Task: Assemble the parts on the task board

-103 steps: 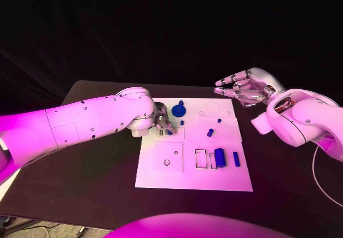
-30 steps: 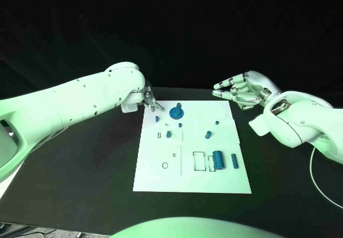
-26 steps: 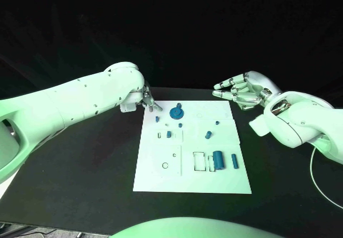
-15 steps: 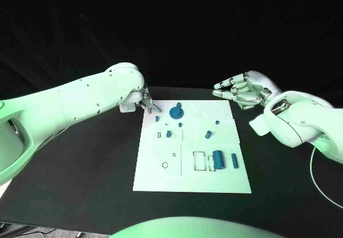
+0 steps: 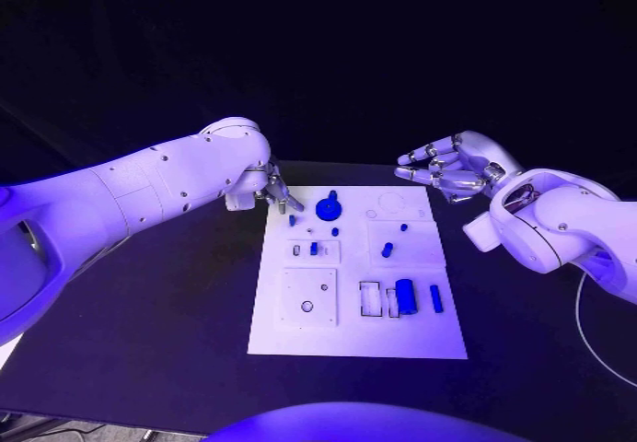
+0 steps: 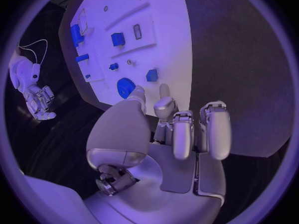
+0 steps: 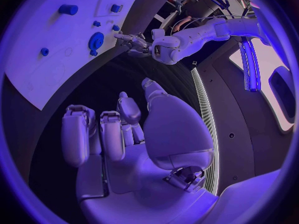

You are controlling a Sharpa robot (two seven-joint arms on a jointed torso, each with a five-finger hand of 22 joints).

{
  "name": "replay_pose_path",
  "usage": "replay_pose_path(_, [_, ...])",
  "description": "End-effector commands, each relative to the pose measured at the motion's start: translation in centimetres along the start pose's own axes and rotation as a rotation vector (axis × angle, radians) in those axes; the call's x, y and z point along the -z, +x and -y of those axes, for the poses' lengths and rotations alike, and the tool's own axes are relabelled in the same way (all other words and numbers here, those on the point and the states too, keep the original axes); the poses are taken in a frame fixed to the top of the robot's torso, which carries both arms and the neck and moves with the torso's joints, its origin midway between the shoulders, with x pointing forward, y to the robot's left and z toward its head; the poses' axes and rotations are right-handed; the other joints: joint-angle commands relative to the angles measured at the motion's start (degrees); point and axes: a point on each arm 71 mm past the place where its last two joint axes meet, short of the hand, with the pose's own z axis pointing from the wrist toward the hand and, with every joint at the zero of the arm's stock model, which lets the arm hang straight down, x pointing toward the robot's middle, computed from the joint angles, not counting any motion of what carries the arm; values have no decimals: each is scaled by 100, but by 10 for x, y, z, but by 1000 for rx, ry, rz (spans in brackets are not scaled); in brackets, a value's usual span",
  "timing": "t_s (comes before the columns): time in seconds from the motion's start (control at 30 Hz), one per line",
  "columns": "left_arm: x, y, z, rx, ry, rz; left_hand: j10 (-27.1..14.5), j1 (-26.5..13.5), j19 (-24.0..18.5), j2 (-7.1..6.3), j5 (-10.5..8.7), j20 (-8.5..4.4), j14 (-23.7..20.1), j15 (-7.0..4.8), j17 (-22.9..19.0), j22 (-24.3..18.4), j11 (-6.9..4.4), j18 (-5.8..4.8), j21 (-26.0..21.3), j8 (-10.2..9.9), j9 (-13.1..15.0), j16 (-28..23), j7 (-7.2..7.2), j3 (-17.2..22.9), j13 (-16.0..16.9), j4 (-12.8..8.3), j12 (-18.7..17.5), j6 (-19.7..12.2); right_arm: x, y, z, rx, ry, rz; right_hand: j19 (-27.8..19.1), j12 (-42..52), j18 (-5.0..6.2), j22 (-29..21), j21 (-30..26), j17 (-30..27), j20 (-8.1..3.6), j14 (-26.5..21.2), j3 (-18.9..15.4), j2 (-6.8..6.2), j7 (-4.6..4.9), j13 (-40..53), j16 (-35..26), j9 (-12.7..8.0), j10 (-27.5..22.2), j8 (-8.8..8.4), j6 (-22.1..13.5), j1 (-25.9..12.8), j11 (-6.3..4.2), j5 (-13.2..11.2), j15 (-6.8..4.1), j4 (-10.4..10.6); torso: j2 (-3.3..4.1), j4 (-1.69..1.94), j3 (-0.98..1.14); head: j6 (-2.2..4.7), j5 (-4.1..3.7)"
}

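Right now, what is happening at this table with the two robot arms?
A robot is assembling small blue parts on a white task board on a black table. Neither hand holds anything. The left hand hovers at the board's far left corner, close to the blue gear and a small blue piece. The right hand hangs off the board's far right side, fingers loosely curled. Further blue parts, such as the large cylinder, lie on the board.

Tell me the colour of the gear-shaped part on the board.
Blue gear, clearest in the wrist views.

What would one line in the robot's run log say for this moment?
left hand: empty, above task board far-left corner | right hand: empty, fingers curled, beyond far-right corner | blue gear: on board
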Motion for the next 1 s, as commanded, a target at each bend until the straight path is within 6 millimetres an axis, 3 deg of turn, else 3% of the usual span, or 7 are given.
replay_pose_path(0.03, [0, 4, 3, -21, 5, -48, 46, 101, 188, -6, 19, -21, 594, -36, 1509, 713, -16, -66, 16, 28, -14, 17, -12, -37, -2, -12, 18, 44, 0, 2, 0, 5, -7, -12, -45, -19, 19, -5, -19, 943, -13, 459, -28, 22, 6, 2, -20, 4, -26, 12, -1, -11, 1, 36, -23, -10, 1, 0, 1, -6, 6])
replay_pose_path(0.7, [-1, 9, 5, -34, 9, -89, 49, 264, 188, 78, 27, -24, 594, -35, 1509, 719, -18, -67, 16, 39, -53, 17, -13, -49, -14, -53, 16, 61, -1, 3, -1, 6, -6, -16, -47, -15, 20, -9, -23, 943, -13, 459, -26, 41, 4, 1, -21, 6, -26, 14, 2, 14, -1, 62, -25, -17, 2, -3, 2, -27, 8])
replay_pose_path(1.0, [-2, 9, 5, -29, 6, -88, 55, 371, 185, 186, 31, -25, 594, -37, 1509, 718, -20, -66, 11, 49, -78, 17, -15, -29, -24, -81, 15, 68, -1, 3, -1, 6, -6, -17, -47, -15, 20, -9, -23, 943, -13, 459, -26, 41, 4, 1, -21, 6, -26, 14, 2, 14, -1, 62, -25, -17, 6, -1, -1, -34, 3])
